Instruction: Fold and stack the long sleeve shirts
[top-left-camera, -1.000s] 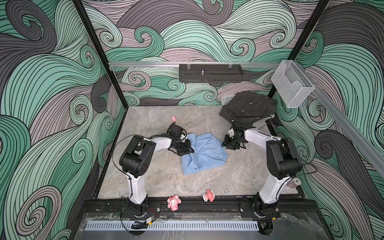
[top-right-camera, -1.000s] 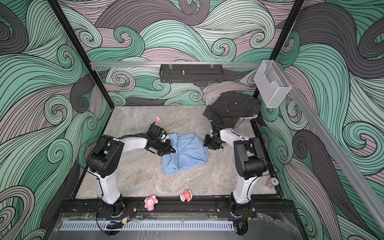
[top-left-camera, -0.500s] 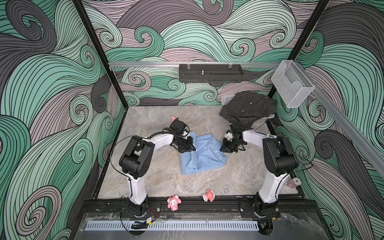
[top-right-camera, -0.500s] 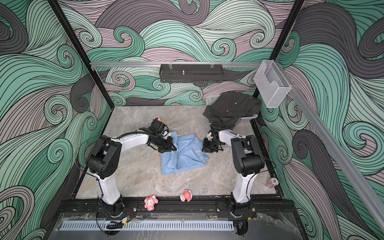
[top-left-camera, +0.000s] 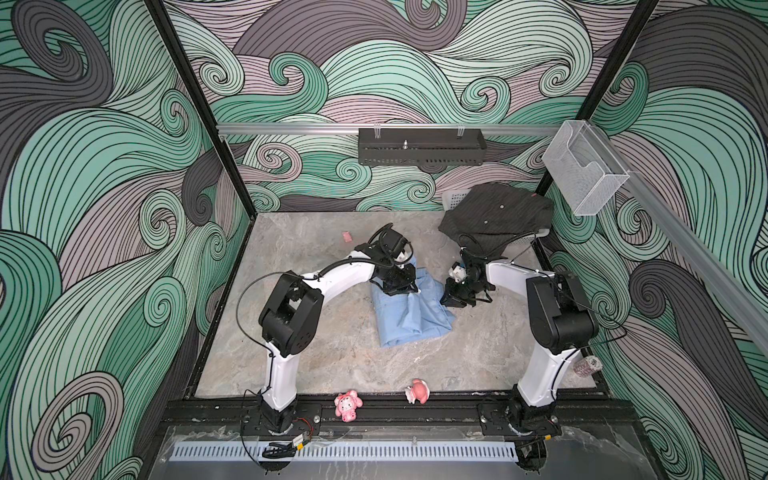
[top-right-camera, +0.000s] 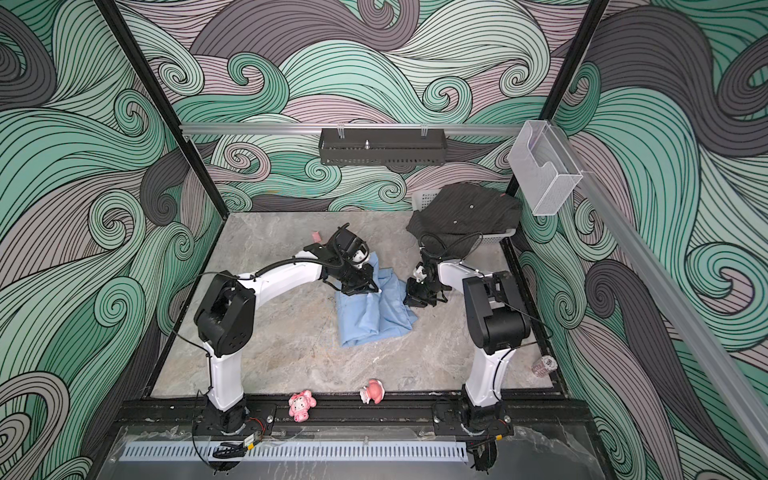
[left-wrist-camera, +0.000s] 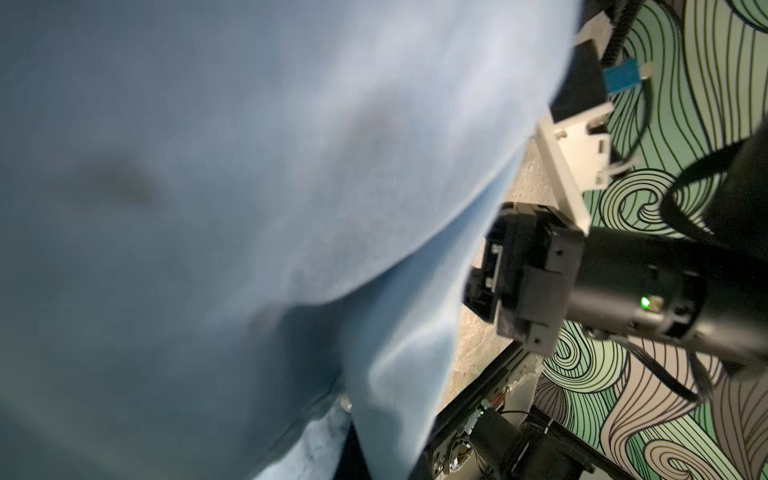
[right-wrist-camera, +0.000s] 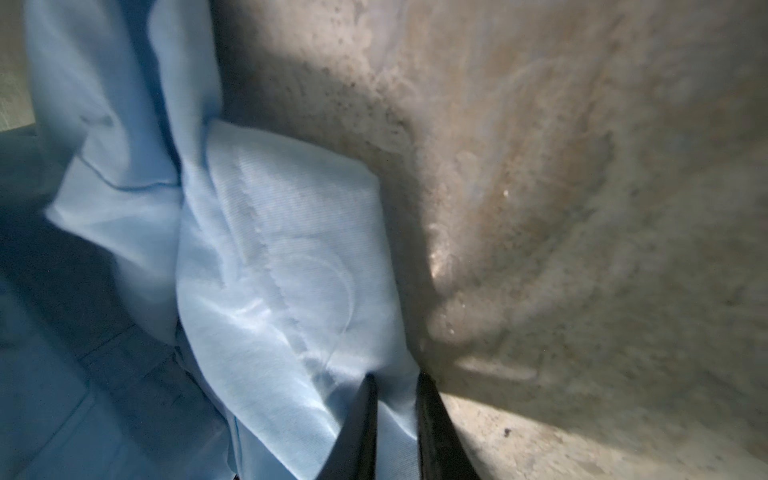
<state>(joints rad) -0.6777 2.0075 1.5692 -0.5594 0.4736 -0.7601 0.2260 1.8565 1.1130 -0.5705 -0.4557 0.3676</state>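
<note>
Both edges of the light blue shirt (top-left-camera: 409, 322) are clamped: left gripper (top-left-camera: 401, 287) closed on the far-left edge, right gripper (right-wrist-camera: 395, 378) closed on the right edge.

Top views are looking down from six o'clock; wrist cameras are closely sharing the light blue cloth shirt (right-wrist-camera: 291, 257).

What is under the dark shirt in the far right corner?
A white perforated basket shows under the dark shirt at two edges. The shirt covers its inside, so any contents cannot be seen.
</note>
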